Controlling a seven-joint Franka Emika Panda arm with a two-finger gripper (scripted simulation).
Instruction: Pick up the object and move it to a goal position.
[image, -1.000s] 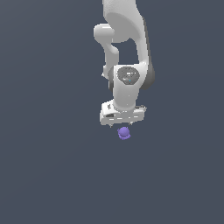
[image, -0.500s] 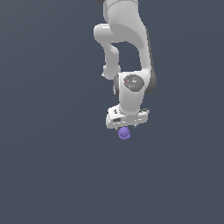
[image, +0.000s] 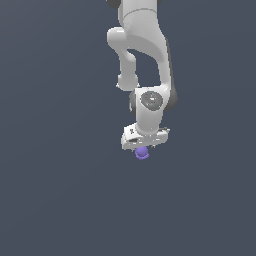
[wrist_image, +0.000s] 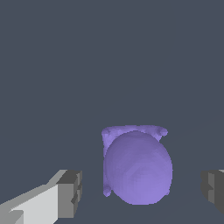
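Note:
The object (image: 142, 154) is a small purple dome with a flared brim, lying on the dark grey floor directly under the white arm's hand. In the wrist view the object (wrist_image: 136, 168) sits between the two grey fingertips (wrist_image: 70, 192), with a gap of floor visible on each side. My gripper (wrist_image: 141, 193) is open and straddles the dome without touching it. In the exterior view my gripper (image: 143, 148) is low over the object, and its fingertips just show below the hand.
Plain dark grey floor (image: 60, 190) surrounds the arm on all sides. The white arm's links (image: 142, 50) rise above the hand toward the frame's upper edge. No other objects show.
The hand has shifted slightly toward the exterior view's right and come down closer over the purple object. The object has stayed in place.

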